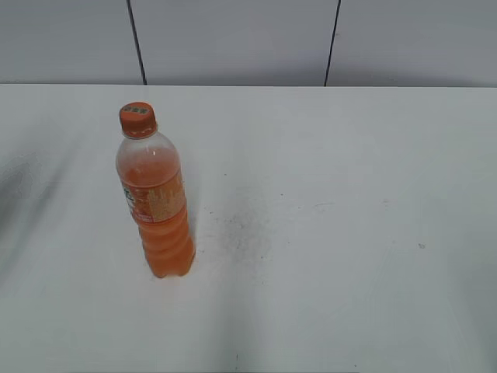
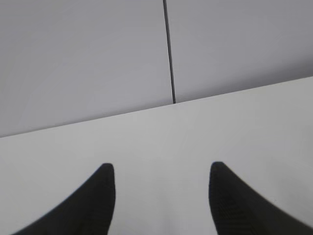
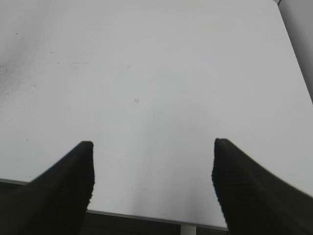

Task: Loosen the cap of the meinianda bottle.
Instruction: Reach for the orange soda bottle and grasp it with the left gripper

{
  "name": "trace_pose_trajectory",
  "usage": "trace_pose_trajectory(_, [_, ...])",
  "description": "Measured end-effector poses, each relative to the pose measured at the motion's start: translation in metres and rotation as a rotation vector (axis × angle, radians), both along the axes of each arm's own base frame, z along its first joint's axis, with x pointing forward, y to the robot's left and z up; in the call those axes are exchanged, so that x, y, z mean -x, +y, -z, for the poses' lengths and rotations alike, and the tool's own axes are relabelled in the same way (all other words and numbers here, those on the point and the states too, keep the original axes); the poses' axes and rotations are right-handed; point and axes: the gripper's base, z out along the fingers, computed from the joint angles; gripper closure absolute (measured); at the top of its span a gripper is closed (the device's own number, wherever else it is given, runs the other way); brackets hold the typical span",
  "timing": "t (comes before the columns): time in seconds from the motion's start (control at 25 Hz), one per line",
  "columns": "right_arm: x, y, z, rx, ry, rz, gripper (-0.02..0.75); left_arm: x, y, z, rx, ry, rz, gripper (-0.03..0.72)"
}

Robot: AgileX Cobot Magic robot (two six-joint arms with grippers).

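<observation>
The meinianda bottle [image 1: 158, 210] stands upright on the white table [image 1: 326, 233], left of centre in the exterior view. It is clear plastic with orange drink and an orange label. Its orange cap [image 1: 137, 120] with a pale greenish mark sits on top. Neither gripper shows in the exterior view. My left gripper [image 2: 160, 169] is open and empty over bare table, facing the wall. My right gripper [image 3: 152, 147] is open and empty above the table's near edge. The bottle is out of both wrist views.
A grey panelled wall [image 1: 233, 39] with dark seams stands behind the table's far edge. A patch of dark specks [image 1: 241, 229] marks the table right of the bottle. The table's front edge [image 3: 146, 218] shows in the right wrist view.
</observation>
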Motion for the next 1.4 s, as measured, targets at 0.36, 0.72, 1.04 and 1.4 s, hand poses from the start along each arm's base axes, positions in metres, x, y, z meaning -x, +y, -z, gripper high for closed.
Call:
trace_pose_trajectory(0.36, [0.000,0.000,0.000,0.000,0.000,0.000,0.174,-0.019,0.034,0.037,0.061,0.152,0.576,0.305])
trace_pose_trajectory(0.72, [0.000,0.000,0.000,0.000,0.000,0.000,0.174,-0.018,-0.027,0.077,-0.108,0.343,0.908,0.256])
trace_pose_trajectory(1.04, [0.000,0.000,0.000,0.000,0.000,0.000,0.174,-0.016,-0.064,0.106,-0.106,0.436,1.034,0.165])
trace_pose_trajectory(1.4, [0.000,0.000,0.000,0.000,0.000,0.000,0.174,-0.020,-0.075,0.129,-0.082,0.360,1.105,0.162])
